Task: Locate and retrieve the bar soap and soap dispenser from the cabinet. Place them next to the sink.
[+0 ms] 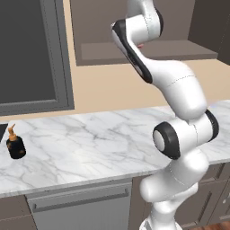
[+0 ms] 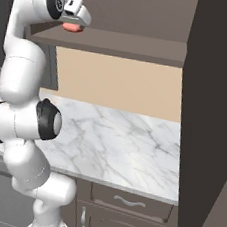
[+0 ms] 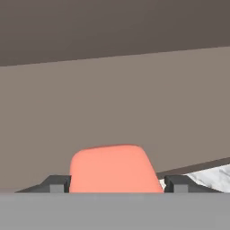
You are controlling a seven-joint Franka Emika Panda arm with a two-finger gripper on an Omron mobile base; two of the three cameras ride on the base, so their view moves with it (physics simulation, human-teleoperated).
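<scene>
In the hand view the claw (image 3: 117, 184) is clenched on the soap (image 3: 114, 170), one dark finger (image 3: 56, 183) at its 9 o'clock and the other at its 3 o'clock. From the right base view the soap is held up above the left end of the cabinet (image 2: 147, 19) shelf (image 2: 119, 43). Down on the marble table (image 1: 90, 139), the dispenser (image 1: 15, 144) stands upright at the left base view's 9 o'clock, well apart from the arm.

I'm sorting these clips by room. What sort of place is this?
A simulated kitchen, most likely: a marble counter over drawers, a dark wall cabinet above it, and a soap dispenser standing on the counter.
</scene>
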